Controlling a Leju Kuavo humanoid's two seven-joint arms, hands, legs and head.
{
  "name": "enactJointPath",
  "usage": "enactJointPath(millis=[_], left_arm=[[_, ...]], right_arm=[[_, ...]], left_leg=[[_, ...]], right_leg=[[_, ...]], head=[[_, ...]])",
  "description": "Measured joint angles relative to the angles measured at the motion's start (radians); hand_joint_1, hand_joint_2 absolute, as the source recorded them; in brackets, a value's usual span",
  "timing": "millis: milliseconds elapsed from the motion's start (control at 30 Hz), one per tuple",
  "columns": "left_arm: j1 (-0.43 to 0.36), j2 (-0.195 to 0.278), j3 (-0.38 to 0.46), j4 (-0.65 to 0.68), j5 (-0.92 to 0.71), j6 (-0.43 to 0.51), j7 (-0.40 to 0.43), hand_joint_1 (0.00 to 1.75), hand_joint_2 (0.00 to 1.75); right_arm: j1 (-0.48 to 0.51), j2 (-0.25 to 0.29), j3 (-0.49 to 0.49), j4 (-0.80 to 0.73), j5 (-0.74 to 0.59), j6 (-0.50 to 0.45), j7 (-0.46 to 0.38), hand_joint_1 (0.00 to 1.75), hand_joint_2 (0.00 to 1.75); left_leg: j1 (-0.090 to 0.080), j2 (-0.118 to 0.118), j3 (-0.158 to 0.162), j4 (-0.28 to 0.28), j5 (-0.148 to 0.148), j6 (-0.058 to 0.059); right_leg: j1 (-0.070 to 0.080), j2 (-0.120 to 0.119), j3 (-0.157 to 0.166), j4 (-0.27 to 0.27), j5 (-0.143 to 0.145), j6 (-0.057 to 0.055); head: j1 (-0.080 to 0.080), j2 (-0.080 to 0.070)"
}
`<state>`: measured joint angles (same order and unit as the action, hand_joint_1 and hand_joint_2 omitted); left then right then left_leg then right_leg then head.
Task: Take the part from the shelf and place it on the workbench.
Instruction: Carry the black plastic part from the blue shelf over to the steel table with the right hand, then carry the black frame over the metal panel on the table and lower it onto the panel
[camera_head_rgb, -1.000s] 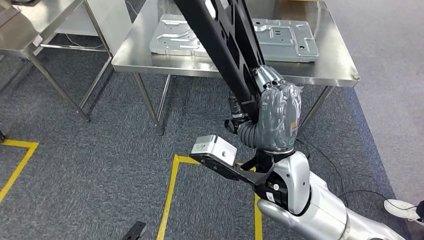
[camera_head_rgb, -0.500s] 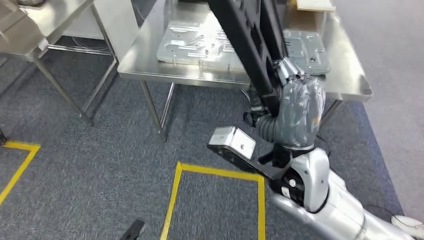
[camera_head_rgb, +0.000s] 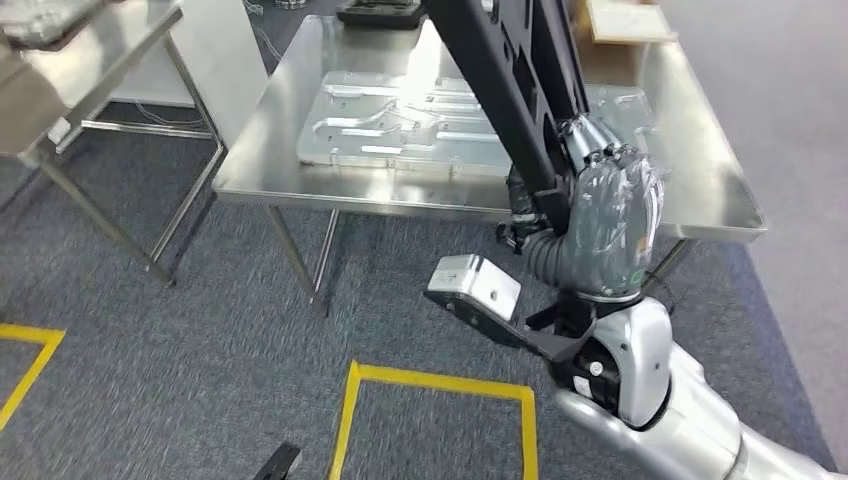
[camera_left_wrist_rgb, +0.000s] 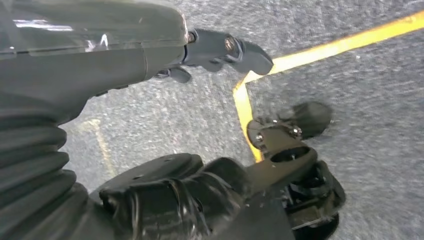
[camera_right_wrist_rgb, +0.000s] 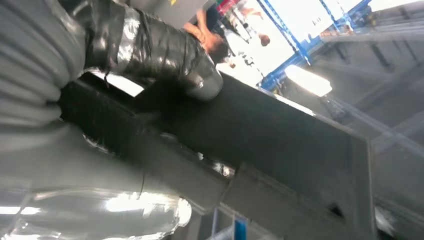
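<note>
- Short of the workbench (camera_head_rgb: 700, 215), the robot is carrying the part (camera_head_rgb: 500, 70), a long black frame-like piece; the right hand (camera_head_rgb: 605, 215) is wrapping its fingers around the lower end, while the upper end is running out past the head view's top edge, above the bench surface.
- Judged from this, the pick from the shelf is finished and the placing is not yet done: the part is hanging over the workbench without resting on it.
- Beside the workbench, low over the carpet, the left hand (camera_left_wrist_rgb: 165, 200) is holding nothing, with dark fingers stretched out and the thumb (camera_left_wrist_rgb: 227, 47) standing apart.
- On the workbench, one pressed metal panel is lying flat and taking up much of the middle; this is probably limiting where the part can go down.
- At the workbench's far edge, a dark tray (camera_head_rgb: 380, 14) and a flat cardboard piece (camera_head_rgb: 620, 20) are sitting.
- Below the workbench's near edge, yellow floor tape (camera_head_rgb: 440, 380) is marking a box on the carpet.
- Left of the workbench, a second steel table (camera_head_rgb: 90, 60) is standing close by.
</note>
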<state>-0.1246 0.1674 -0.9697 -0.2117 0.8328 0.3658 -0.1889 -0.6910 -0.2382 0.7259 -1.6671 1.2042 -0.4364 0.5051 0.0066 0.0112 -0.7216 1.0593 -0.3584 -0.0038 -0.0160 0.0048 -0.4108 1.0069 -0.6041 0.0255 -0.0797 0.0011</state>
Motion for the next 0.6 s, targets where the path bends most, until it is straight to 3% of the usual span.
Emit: enactJointPath(millis=[67, 100, 167, 200, 233, 300, 333, 367, 467, 500, 533, 600], left_arm=[[-0.006, 0.000, 0.000, 0.000, -0.002, 0.002, 0.000, 0.00, 1.75], [-0.009, 0.000, 0.000, 0.000, -0.003, 0.002, 0.000, 0.00, 1.75], [-0.013, 0.000, 0.001, 0.000, -0.005, 0.002, -0.001, 0.00, 1.75], [-0.013, 0.000, 0.001, 0.000, -0.005, 0.003, -0.001, 0.00, 1.75], [-0.013, 0.000, 0.001, 0.000, -0.005, 0.003, -0.001, 0.00, 1.75], [-0.011, -0.001, 0.001, 0.000, -0.005, 0.003, -0.001, 0.00, 1.75], [-0.010, -0.001, 0.001, 0.000, -0.005, 0.003, -0.001, 0.00, 1.75], [-0.009, -0.002, 0.001, 0.000, -0.005, 0.003, -0.001, 0.00, 1.75], [-0.004, -0.006, 0.001, 0.000, -0.005, 0.004, 0.000, 0.00, 1.75], [-0.005, -0.007, 0.001, 0.000, -0.005, 0.006, 0.002, 0.00, 1.75], [-0.008, -0.007, 0.001, 0.000, -0.004, 0.008, 0.003, 0.00, 1.75], [-0.014, -0.006, 0.001, 0.000, -0.004, 0.011, 0.002, 0.00, 1.75]], right_arm=[[-0.006, -0.003, -0.003, -0.007, 0.000, 0.001, 0.000, 1.75, 1.75], [-0.009, -0.005, -0.005, -0.010, 0.001, 0.001, 0.000, 1.75, 1.75], [-0.007, -0.008, -0.008, -0.014, 0.002, 0.001, 0.000, 1.75, 1.75], [-0.003, -0.010, -0.008, -0.014, 0.002, 0.001, 0.000, 1.75, 1.75], [0.001, -0.012, -0.008, -0.014, 0.002, 0.001, 0.000, 1.75, 1.75], [0.007, -0.018, -0.008, -0.013, 0.002, 0.001, 0.000, 1.75, 1.75], [0.009, -0.022, -0.008, -0.013, 0.002, 0.001, 0.000, 1.75, 1.75], [0.011, -0.025, -0.008, -0.012, 0.002, 0.001, 0.000, 1.75, 1.75], [0.022, -0.032, -0.007, -0.009, 0.001, 0.004, 0.000, 1.75, 1.75], [0.025, -0.033, -0.007, -0.010, 0.001, 0.006, 0.000, 1.75, 1.75], [0.024, -0.034, -0.007, -0.012, 0.001, 0.008, 0.001, 1.75, 1.75], [0.015, -0.035, -0.009, -0.019, 0.001, 0.011, 0.001, 1.75, 1.75]], left_leg=[[-0.003, -0.002, 0.019, -0.001, -0.027, 0.017], [-0.001, -0.003, 0.033, -0.010, -0.038, 0.024], [0.001, -0.007, 0.070, -0.030, -0.057, 0.033], [0.001, -0.010, 0.092, -0.038, -0.070, 0.037], [0.001, -0.013, 0.116, -0.045, -0.084, 0.039], [0.001, -0.022, 0.169, -0.057, -0.115, 0.040], [0.001, -0.026, 0.198, -0.062, -0.133, 0.039], [0.001, -0.030, 0.226, -0.065, -0.152, 0.037], [-0.002, -0.039, 0.288, -0.061, -0.210, 0.024], [-0.003, -0.040, 0.301, -0.059, -0.224, 0.018], [-0.004, -0.041, 0.308, -0.050, -0.230, 0.013], [-0.002, -0.036, 0.285, 0.001, -0.208, 0.003]], right_leg=[[0.000, -0.001, -0.011, 0.038, 0.021, 0.014], [-0.001, -0.002, -0.038, 0.088, 0.048, 0.018], [-0.002, -0.002, -0.131, 0.216, 0.083, 0.023], [-0.002, -0.002, -0.178, 0.264, 0.071, 0.025], [-0.002, -0.001, -0.219, 0.291, 0.035, 0.026], [-0.001, -0.001, -0.276, 0.282, -0.053, 0.028], [-0.001, -0.001, -0.293, 0.249, -0.071, 0.027], [-0.001, -0.001, -0.305, 0.200, -0.047, 0.023], [0.008, -0.001, -0.322, 0.052, 0.214, 0.002], [0.012, -0.001, -0.320, 0.037, 0.267, -0.008], [0.015, 0.000, -0.317, 0.039, 0.272, -0.017], [0.013, 0.000, -0.301, 0.037, 0.256, -0.033]], head=[[0.001, 0.000], [0.001, 0.000], [0.002, 0.000], [0.003, 0.000], [0.003, 0.000], [0.004, 0.000], [0.004, 0.000], [0.005, 0.000], [0.006, 0.000], [0.005, 0.000], [0.005, 0.000], [0.006, 0.000]])
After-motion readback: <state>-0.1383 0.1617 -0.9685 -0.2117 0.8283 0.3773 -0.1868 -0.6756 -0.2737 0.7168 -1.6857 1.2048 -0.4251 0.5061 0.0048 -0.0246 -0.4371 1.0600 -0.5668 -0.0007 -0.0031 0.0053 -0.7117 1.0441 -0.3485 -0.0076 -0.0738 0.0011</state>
